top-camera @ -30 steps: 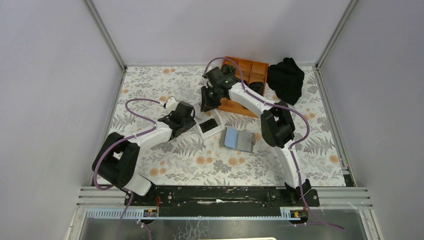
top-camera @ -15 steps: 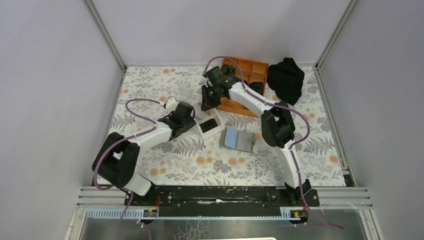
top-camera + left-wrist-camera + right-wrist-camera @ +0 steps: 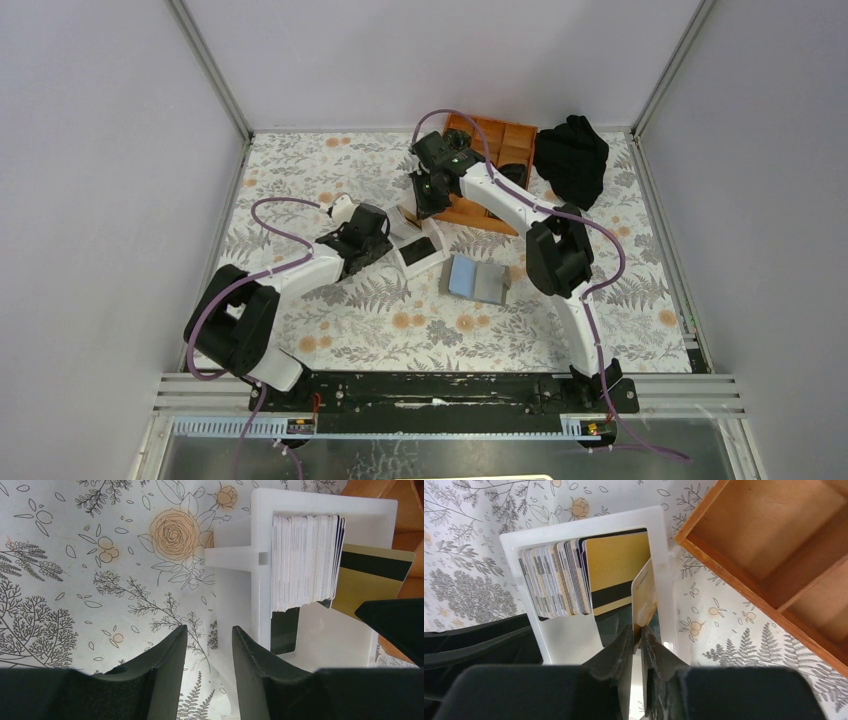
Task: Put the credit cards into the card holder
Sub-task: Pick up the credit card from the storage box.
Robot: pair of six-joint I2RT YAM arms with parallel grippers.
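Gold card [image 3: 644,596] is pinched edge-on in the right gripper [image 3: 637,633] at the white box [image 3: 579,523], while the left gripper [image 3: 209,662] rests just left of it, jaws parted.

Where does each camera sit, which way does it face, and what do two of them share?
Top external: above and behind the arm bases, looking down on the table; both whole arms show.
Left wrist: on the left arm, looking down past the left fingers at the white box and its card stack.
Right wrist: on the right arm, looking down past the right fingers, pinched on a gold card, into that box.
Shared: both wrist views show the white box and card stack.
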